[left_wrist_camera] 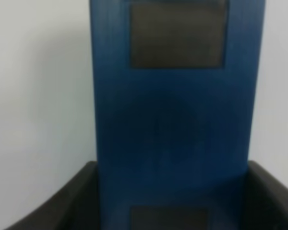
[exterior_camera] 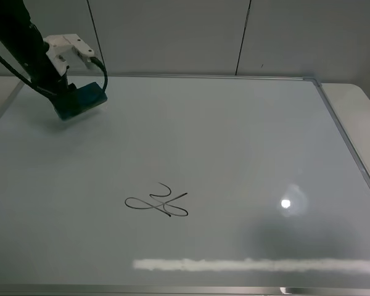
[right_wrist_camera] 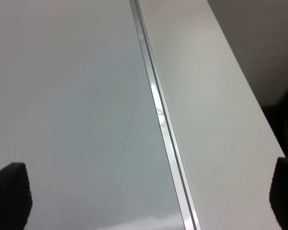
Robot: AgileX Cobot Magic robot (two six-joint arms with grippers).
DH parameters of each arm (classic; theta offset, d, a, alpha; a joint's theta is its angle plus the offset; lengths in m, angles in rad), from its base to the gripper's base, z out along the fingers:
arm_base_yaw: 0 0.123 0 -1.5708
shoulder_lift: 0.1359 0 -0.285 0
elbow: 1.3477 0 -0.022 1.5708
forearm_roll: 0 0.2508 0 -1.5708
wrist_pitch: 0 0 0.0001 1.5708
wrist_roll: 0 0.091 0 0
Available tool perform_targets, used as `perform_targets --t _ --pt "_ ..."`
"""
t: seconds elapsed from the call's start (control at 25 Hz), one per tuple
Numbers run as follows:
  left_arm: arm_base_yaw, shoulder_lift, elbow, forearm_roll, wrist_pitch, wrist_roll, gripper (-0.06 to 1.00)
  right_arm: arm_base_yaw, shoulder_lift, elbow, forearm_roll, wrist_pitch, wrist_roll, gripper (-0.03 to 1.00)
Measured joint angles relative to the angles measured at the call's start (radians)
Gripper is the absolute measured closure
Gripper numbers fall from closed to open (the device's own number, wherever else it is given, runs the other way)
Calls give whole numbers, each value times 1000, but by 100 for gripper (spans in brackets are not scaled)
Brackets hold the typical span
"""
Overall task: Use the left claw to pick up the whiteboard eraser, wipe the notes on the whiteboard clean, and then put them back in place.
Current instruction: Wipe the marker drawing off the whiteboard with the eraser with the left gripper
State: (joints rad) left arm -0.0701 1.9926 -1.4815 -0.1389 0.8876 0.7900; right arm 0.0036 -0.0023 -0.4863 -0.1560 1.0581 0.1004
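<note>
The whiteboard (exterior_camera: 234, 142) fills most of the exterior high view. The notes (exterior_camera: 157, 205), a thin black looping scribble, sit a little left of the board's centre, toward the front. The left claw (exterior_camera: 74, 98) is at the far left corner of the board, shut on the teal-blue whiteboard eraser (exterior_camera: 81, 102), which is tilted with a shadow beneath it. In the left wrist view the eraser (left_wrist_camera: 173, 110) fills the frame between the two black fingers (left_wrist_camera: 62, 206). The right gripper (right_wrist_camera: 146, 196) shows only in its wrist view, fingertips wide apart and empty.
A white glare streak (exterior_camera: 253, 265) lies along the board's front edge and a round light spot (exterior_camera: 286, 203) right of the notes. The board's silver frame (right_wrist_camera: 158, 110) runs beside the white tabletop (right_wrist_camera: 211, 96). Wall panels stand behind the board.
</note>
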Motion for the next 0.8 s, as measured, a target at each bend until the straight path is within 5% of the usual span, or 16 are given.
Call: perform_targets --t 0.28,0.8 --pt "-75 -114 63 66 51 -349 39 0 0 0 0 0 0 -2" --pt "-271 -522 692 82 -215 -730 39 0 0 0 0 0 0 -2"
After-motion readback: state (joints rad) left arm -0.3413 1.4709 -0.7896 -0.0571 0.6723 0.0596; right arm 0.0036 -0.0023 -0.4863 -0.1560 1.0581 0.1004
